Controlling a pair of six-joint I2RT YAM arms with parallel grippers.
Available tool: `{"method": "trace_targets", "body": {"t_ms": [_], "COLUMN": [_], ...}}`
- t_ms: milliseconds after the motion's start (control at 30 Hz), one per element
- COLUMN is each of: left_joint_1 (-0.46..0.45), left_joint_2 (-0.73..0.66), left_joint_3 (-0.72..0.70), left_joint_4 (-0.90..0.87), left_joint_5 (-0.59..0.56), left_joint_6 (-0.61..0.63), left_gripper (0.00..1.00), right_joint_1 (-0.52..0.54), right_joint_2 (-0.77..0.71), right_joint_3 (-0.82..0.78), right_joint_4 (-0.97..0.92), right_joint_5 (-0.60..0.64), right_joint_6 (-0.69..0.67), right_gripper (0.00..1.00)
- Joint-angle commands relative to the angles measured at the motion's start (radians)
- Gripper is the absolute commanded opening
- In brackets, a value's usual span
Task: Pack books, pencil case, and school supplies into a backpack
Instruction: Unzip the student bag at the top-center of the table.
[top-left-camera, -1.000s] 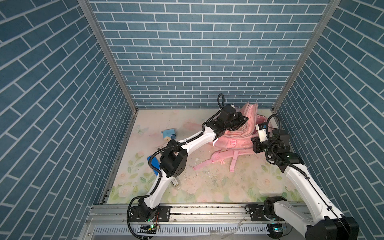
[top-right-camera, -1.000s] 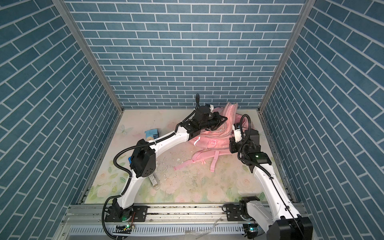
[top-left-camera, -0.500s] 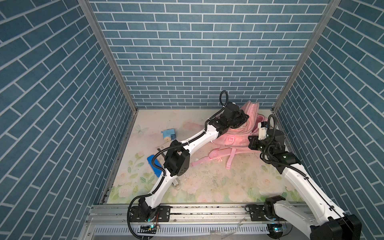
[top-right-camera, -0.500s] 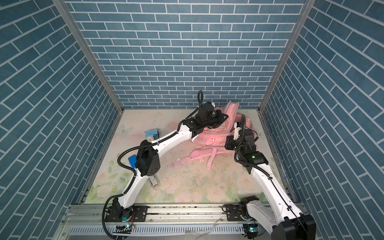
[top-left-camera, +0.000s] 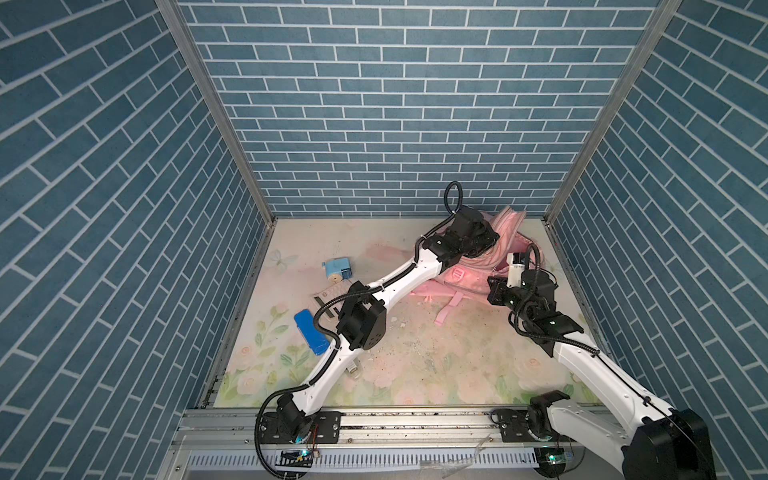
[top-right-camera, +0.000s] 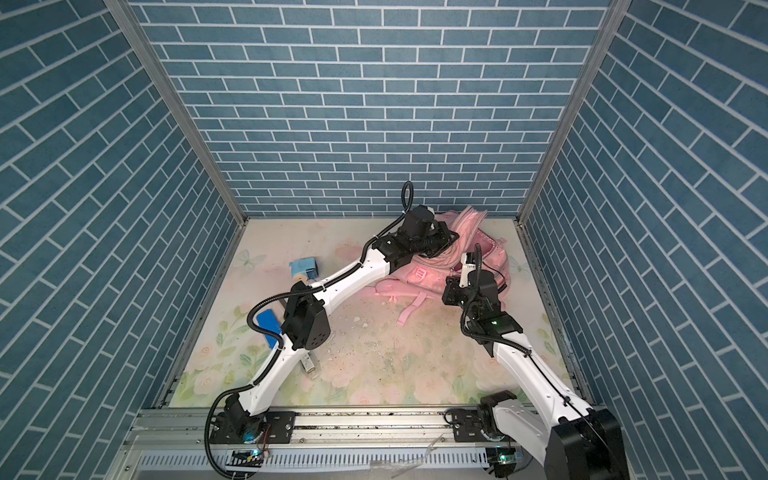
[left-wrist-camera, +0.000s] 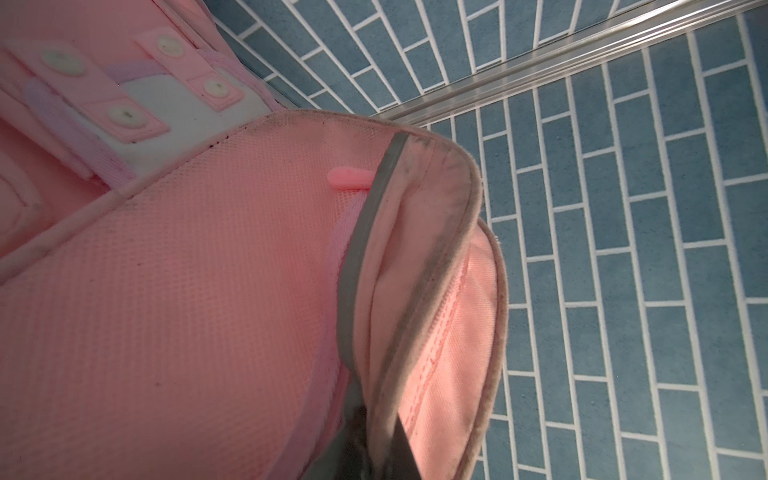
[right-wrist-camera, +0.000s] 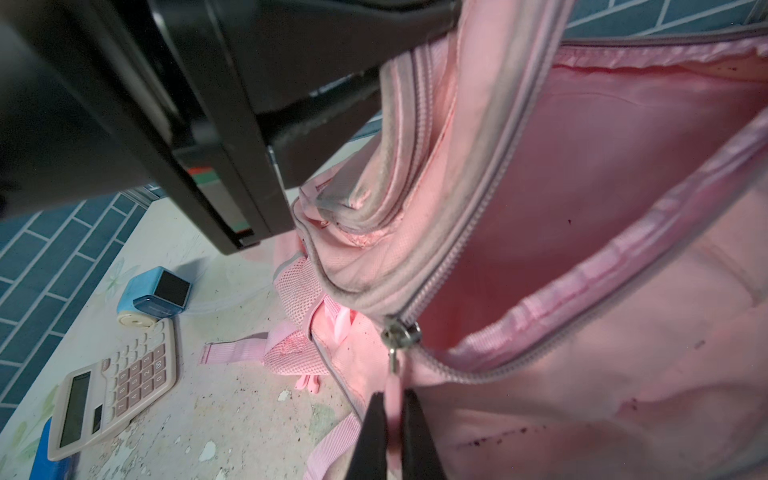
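The pink backpack (top-left-camera: 469, 275) lies in the far right corner of the desk (top-left-camera: 436, 357), close to the brick wall (top-left-camera: 395, 124), as both top views show. The left gripper (left-wrist-camera: 380, 446) is clamped on a grey-edged fabric rim at the backpack's opening and holds it raised. This leaves the main compartment gaping, and its pink lining shows in the right wrist view. The right gripper (right-wrist-camera: 388, 432) is at the backpack's near side, pinched together on the pink zipper tab (right-wrist-camera: 391, 388). The tab hangs from the metal zipper slider (right-wrist-camera: 400, 333), which sits at one end of the open zip. A pink strap (top-left-camera: 448, 308) trails from the backpack toward the front of the desk.

Left of the backpack and well apart from it, a light blue pencil sharpener (top-left-camera: 337, 269) stands on the desk. A white calculator (right-wrist-camera: 112, 395) lies flat just beside the sharpener; in the top views the left arm partly covers it. A blue pencil case (top-left-camera: 311, 332) lies just past the calculator, farther still from the backpack.
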Motion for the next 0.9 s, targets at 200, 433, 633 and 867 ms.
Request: {"method": "trace_targets", "body": {"t_ms": [200,433,633,867], "left_joint_1": [-0.002,-0.048,-0.067,-0.036], "left_joint_2": [-0.33,-0.408,-0.435,-0.378], "left_joint_3": [-0.333,-0.443,-0.516,-0.492], "left_joint_4": [0.376,0.415,0.465,0.562], "left_joint_5": [-0.121,-0.116,-0.116,-0.125], "left_joint_6": [-0.031,-0.065,-0.114,-0.131], "left_gripper": [0.0,0.0,0.0,0.0], "right_joint_1": [-0.196,-0.34,-0.392,-0.378], "right_joint_2": [0.008,0.07,0.139,0.116], "right_joint_3": [0.086,0.193,0.298,0.266], "right_joint_4": [-0.17,-0.251,-0.335,-0.285], "right_joint_5": [-0.273,-0.393,-0.434,-0.423], "right_joint_6": [-0.162,-0.295,-0.403,-0.389], "right_gripper": [0.0,0.0,0.0,0.0]}}
